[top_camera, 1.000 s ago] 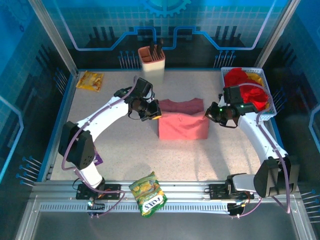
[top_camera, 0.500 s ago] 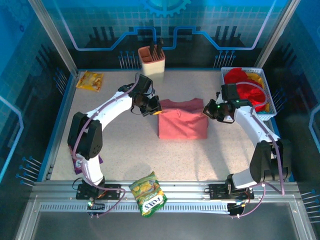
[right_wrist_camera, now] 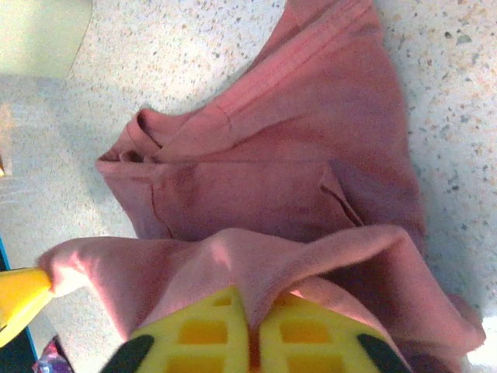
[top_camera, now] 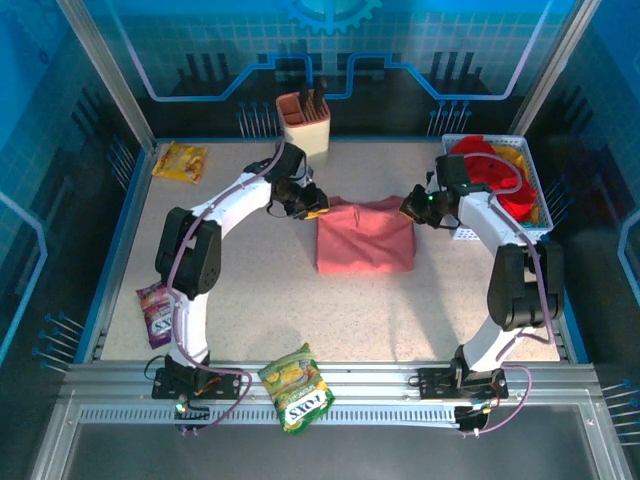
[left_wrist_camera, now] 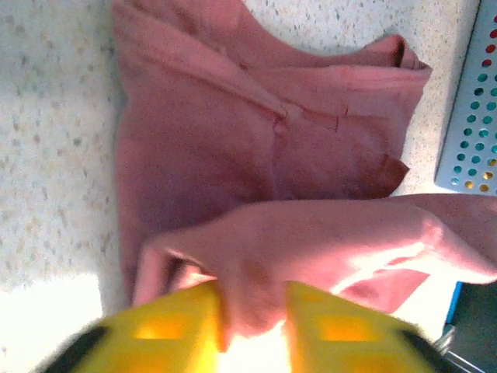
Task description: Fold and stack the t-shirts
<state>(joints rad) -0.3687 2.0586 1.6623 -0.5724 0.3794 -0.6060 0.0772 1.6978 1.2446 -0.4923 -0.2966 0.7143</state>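
Pinching pink t-shirt [top_camera: 365,245], far corners, end effectors [top_camera: 316,211] [top_camera: 408,211]

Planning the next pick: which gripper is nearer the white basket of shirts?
Right. The right gripper sits just beside the basket; the left gripper is across the pink t-shirt from it.

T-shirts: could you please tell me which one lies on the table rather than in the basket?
The dusty salmon-pink cloth t-shirt, folded mid-table; the bright red t-shirt and yellow one sit bundled in the white perforated basket.

Salmon-pink t-shirt [top_camera: 365,242] lies folded; red, yellow t-shirts [top_camera: 505,182] fill basket [top_camera: 532,233].
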